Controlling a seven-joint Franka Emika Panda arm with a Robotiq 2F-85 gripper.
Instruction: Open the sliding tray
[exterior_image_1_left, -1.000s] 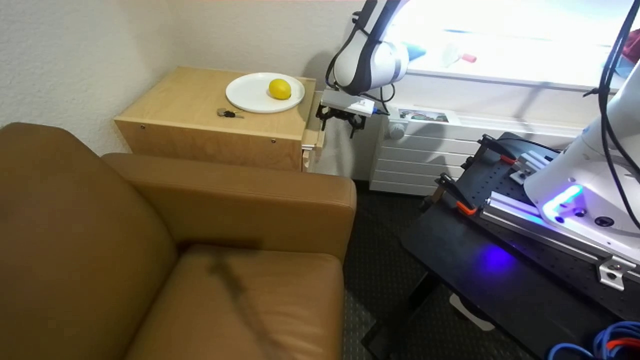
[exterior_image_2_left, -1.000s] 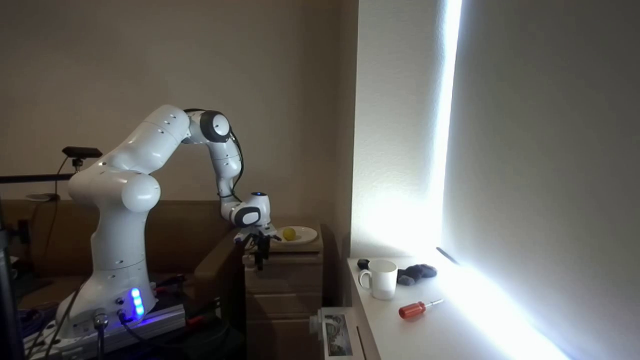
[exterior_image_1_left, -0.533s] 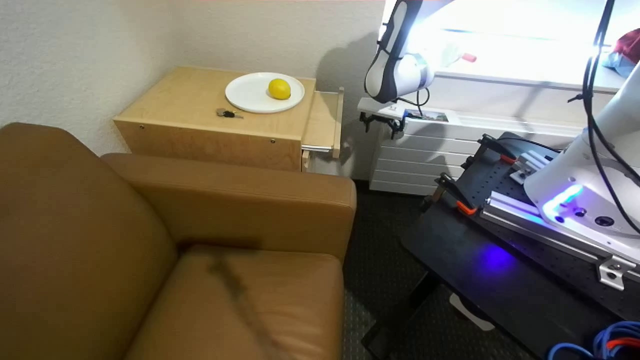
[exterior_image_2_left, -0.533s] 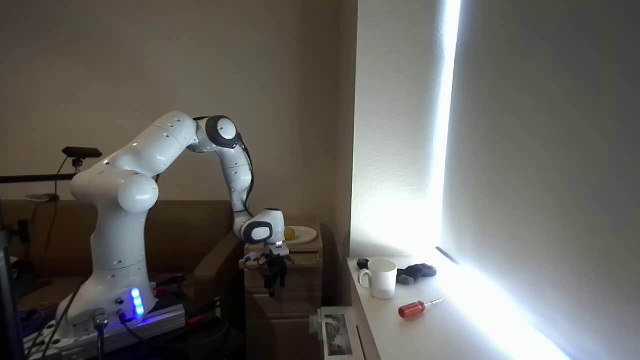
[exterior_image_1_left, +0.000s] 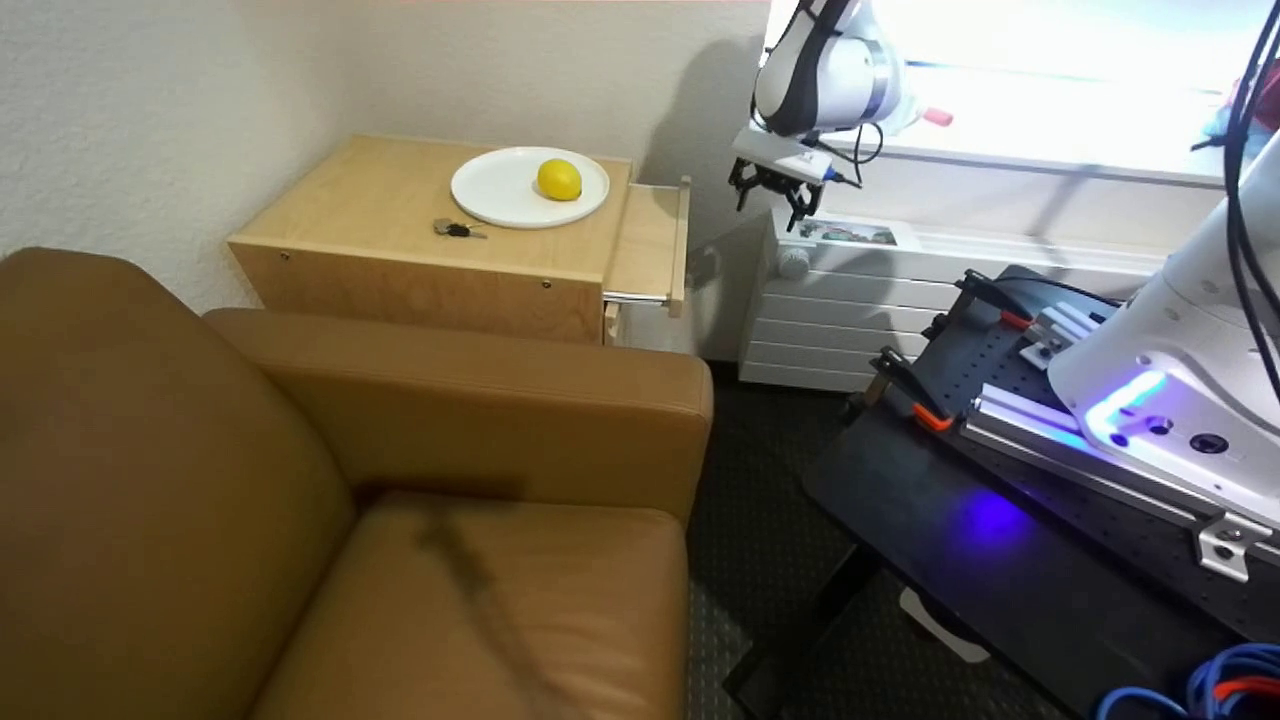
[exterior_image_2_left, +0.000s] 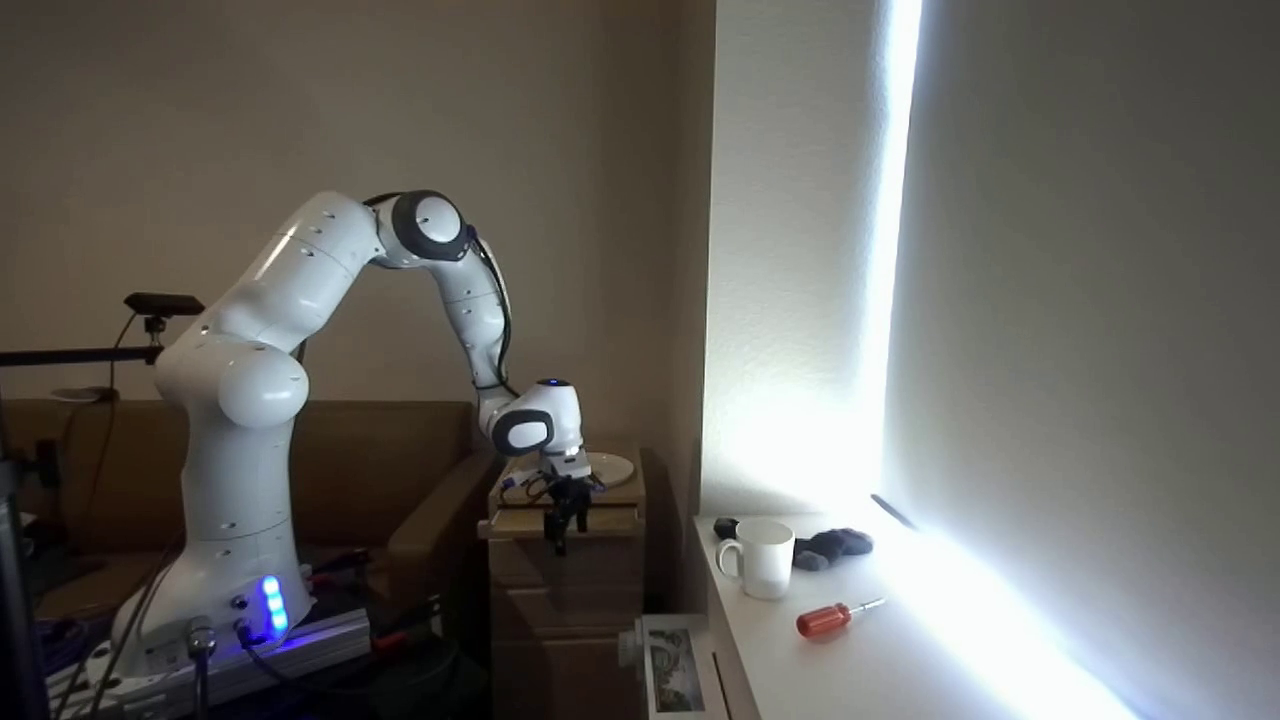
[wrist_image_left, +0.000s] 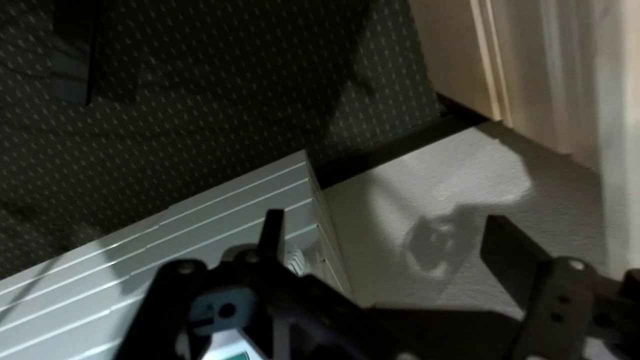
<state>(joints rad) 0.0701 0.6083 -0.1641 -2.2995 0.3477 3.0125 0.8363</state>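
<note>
Sliding tray (exterior_image_1_left: 643, 240) stands out from wooden side cabinet (exterior_image_1_left: 420, 292); Robotiq gripper (exterior_image_1_left: 767, 215), jaws wide apart, empty, hangs beyond cabinet's tray end; risk: low swing toward cabinet could shove tray inward.

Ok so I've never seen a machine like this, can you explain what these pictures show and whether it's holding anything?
It's a white robot arm. Two pictures are taken from elsewhere in the room, looking at it from different places. The third is the wrist view, looking down past the end effector at dark carpet and a white radiator. On top of the wooden cabinet are a round white plate, with what looks like a lemon on it, and next to that what look like keys. The sliding tray sticks out from under the cabinet's top, so it appears open. Nothing is held: the end effector is open, with a gap between it and the sliding tray.
</note>
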